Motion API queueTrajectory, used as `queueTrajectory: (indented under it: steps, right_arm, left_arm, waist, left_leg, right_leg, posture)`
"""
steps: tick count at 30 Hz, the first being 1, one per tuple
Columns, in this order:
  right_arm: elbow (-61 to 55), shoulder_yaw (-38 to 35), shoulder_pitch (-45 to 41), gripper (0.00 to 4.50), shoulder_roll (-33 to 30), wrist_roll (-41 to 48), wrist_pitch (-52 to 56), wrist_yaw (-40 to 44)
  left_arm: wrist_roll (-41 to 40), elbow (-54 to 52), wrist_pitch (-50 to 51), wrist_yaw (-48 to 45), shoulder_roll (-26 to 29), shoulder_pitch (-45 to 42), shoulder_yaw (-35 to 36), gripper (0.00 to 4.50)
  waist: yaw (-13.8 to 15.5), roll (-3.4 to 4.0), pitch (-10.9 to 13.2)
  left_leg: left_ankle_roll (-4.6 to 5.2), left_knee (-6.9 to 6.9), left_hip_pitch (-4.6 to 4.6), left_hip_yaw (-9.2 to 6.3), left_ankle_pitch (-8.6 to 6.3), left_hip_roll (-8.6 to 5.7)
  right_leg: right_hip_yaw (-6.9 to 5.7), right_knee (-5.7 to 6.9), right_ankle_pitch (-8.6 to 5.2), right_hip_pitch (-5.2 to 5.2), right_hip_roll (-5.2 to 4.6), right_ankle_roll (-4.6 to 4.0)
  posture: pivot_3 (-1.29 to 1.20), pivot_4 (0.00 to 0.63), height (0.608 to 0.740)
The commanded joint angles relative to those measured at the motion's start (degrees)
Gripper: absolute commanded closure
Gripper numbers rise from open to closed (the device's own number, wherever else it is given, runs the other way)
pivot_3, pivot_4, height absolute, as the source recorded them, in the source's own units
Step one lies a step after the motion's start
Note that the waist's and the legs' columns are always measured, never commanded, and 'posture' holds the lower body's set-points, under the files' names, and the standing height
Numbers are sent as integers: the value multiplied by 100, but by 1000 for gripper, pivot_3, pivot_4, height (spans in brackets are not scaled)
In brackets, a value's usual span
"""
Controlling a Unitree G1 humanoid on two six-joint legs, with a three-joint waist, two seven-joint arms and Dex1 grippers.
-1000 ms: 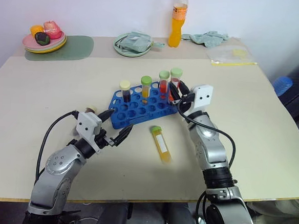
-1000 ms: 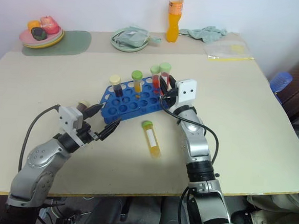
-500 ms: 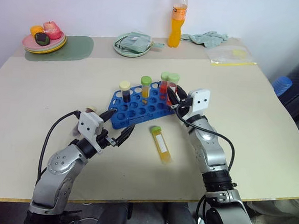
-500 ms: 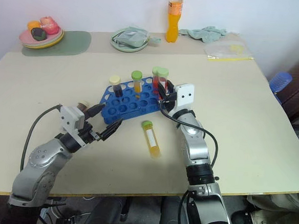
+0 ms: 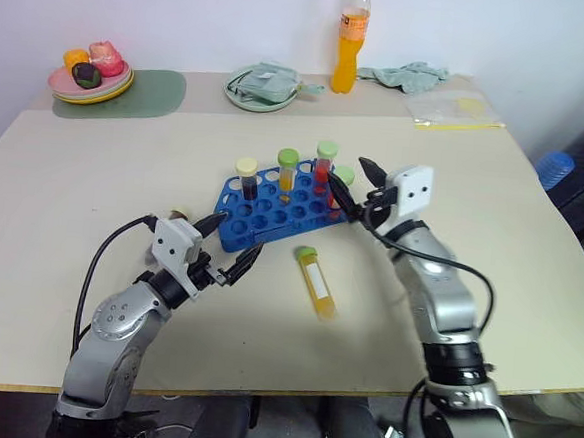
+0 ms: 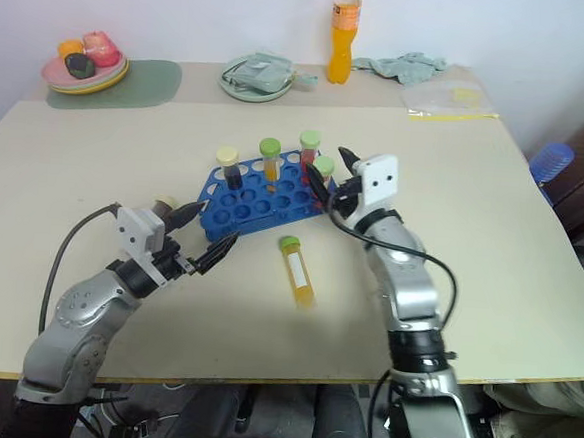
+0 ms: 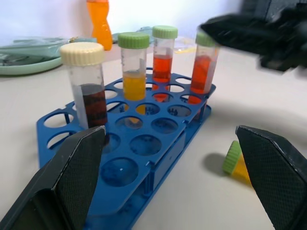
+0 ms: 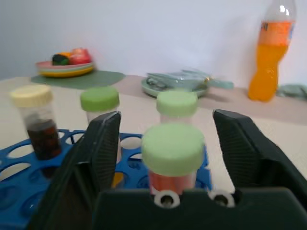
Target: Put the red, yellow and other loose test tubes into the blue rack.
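- Progress, as we judge it, stands at four tubes racked and two loose tubes left.
- We find the blue plastic rack with round holes (image 5: 272, 214) lying flat on the beige table top (image 5: 64, 183), between the two arms and near the table's middle.
- We see the left gripper with two black fingers (image 5: 232, 250) at the near left corner of the rack, fingers spread wide and holding nothing; in the left wrist view the rack lies between the two fingers (image 7: 76, 167).
- We see the right gripper with two black fingers (image 5: 352, 181) just beside the rack's right end, fingers parted on either side of the nearest tube's cap with visible gaps, so we read it as gripping nothing.
- We count four clear plastic tubes standing upright in the rack:
  - the cream-capped tube of dark brown liquid (image 5: 246, 177) at the left end;
  - the green-capped tube of yellow-orange liquid (image 5: 286, 172) next to it;
  - the green-capped tube of red liquid (image 5: 324, 167) at the back right;
  - the second green-capped tube of red liquid (image 5: 343, 181) at the right end, between the right gripper's fingers.
- We find one loose green-capped tube of yellow liquid (image 5: 316, 281) lying on its side on the table, just in front of the rack and apart from both grippers.
- We judge the remaining work to be picking up this yellow tube and the cream-capped one lying by the left gripper and seating them in free holes; many holes are vacant.
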Motion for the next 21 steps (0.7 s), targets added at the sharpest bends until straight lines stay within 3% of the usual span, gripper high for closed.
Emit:
queueTrajectory:
  steps: [1, 5, 9, 14, 21]
  right_arm:
    - [-1101, -270, 34, 1010, -758, 847, 2061, 287]
    - [-1744, -439, -203, 1010, -1610, 2039, 4639, 639]
    - [-1657, -577, -1021, 1010, -1301, 2788, 6817, 362]
    - [-619, 234, -1674, 1010, -1428, 4210, 7025, -743]
    - [1250, 1168, -2628, 1010, -1541, 6277, 7025, -2814]
  left_arm:
    - [-30, -79, -160, -118, 121, 58, 140, 0]
    - [17, 95, -220, -410, 385, 48, 145, 0]
    - [-12, 284, -313, -947, 771, 100, 87, 0]
    - [-158, 398, -373, -1471, 1114, 270, 161, 0]
    - [-735, -266, -50, -2162, 1546, 877, 154, 0]
  waist:
    - [4, 0, 0]
    - [-1, 1, 1]
    - [-36, 2, 1]
    - [14, 2, 1]
    - [-18, 2, 4]
  left_leg:
    - [2, 0, 0, 0, -1, 0]
    - [12, 0, 0, 2, -7, 6]
    - [21, 1, 0, 14, -13, 52]
    - [23, 1, -2, 14, -16, 56]
    - [23, -4, -5, 15, -16, 61]
  right_leg:
    - [0, 0, 0, 0, 0, 0]
    - [1, -7, -1, 1, 1, -2]
    - [5, -19, 5, -2, 20, -14]
    - [5, -29, 9, 1, 25, -18]
    - [7, -32, 11, -6, 24, -22]
  posture:
    - [0, 150, 740]
    - [0, 150, 740]
    - [0, 150, 740]
    - [0, 150, 740]
    - [0, 150, 740]
